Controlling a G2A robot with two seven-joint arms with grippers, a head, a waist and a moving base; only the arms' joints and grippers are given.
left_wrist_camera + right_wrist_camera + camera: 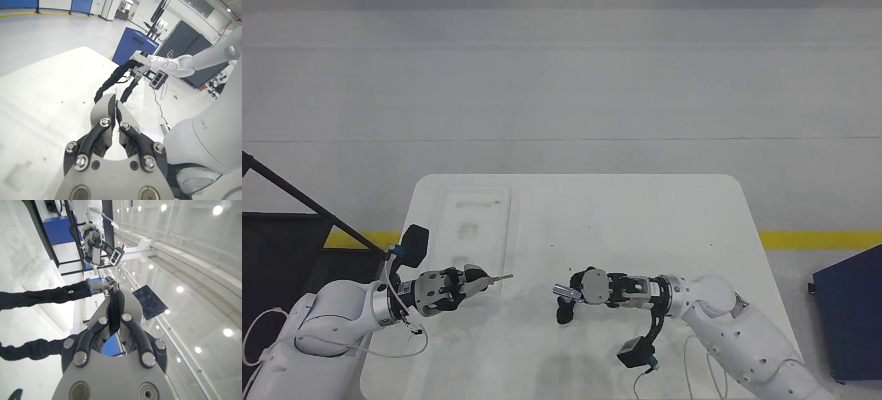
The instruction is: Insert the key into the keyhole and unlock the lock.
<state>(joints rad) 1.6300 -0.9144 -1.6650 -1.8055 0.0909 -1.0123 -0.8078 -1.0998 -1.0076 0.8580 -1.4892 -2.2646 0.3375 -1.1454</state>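
The left gripper (115, 102) is pressed together on the key (116, 92), with the blade projecting toward the lock (140, 70). The right gripper (580, 290) pinches the lock, whose black cable (109, 83) hangs below it. In the top view the lock sits at 3 o'clock of the key and apart from it, both over the table (642, 220) near its middle. Risk: the blade appears offset from the keyhole (138, 72). An error in angle or roll could butt the tip against the lock face, twist the key in the pads, or push the lock askew.
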